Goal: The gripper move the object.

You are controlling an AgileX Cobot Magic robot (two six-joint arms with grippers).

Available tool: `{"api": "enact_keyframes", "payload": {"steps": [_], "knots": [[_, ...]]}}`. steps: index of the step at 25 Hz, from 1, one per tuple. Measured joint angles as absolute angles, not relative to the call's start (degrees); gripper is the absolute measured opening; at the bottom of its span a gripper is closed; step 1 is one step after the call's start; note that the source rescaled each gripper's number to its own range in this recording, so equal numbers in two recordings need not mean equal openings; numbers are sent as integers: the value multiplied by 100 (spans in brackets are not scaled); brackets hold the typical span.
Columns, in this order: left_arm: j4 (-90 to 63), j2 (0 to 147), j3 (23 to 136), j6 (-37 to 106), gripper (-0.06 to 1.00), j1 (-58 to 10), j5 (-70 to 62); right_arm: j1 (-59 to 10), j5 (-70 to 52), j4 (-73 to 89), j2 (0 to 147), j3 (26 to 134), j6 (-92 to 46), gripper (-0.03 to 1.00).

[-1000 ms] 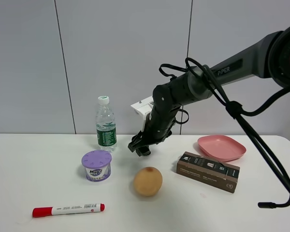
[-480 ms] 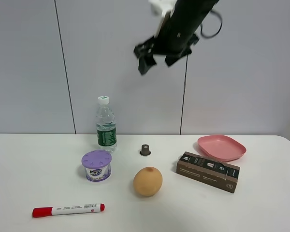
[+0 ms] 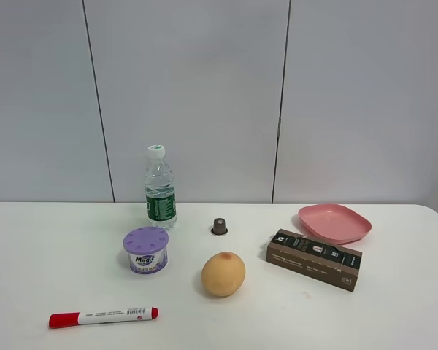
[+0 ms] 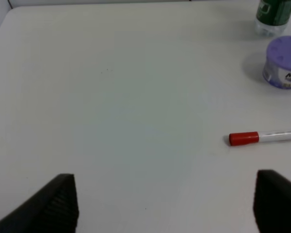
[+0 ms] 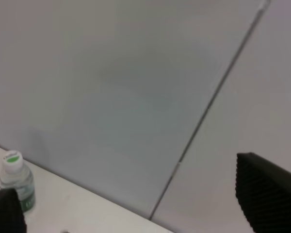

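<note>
The object, a tiny dark capsule (image 3: 219, 227), stands alone on the white table (image 3: 44, 248), behind the fruit and right of the bottle. Neither arm shows in the exterior high view. My right gripper (image 5: 136, 206) is open and empty, raised high and facing the grey wall; its fingertips (image 5: 264, 194) stand far apart, and the capsule is out of its view. My left gripper (image 4: 167, 204) is open and empty above bare table, its fingertips (image 4: 58, 204) wide apart, away from the capsule.
A water bottle (image 3: 160, 187), purple tub (image 3: 146, 249), round orange-yellow fruit (image 3: 223, 273), long brown box (image 3: 314, 259), pink plate (image 3: 334, 222) and red-capped marker (image 3: 102, 316) sit on the table. The left wrist view shows the marker (image 4: 264, 137) and tub (image 4: 283, 69).
My right gripper was down at the capsule, then let it go on the table, rose steeply and has left the exterior high view. The capsule stays put.
</note>
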State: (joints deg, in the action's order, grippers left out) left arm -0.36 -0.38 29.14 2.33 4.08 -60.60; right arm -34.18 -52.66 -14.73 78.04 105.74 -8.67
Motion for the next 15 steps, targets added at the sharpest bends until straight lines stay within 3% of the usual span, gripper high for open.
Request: {"api": "enact_keyframes", "payload": {"steps": [9, 15], "knots": [[-36, -38, 2914, 233, 100, 408, -6060, -3373, -5336, -1495, 5769, 7988, -682, 80], [-36, -38, 2914, 233, 100, 408, -6060, -2051, -5005, -650, 4234, 5988, -677, 80]]}}
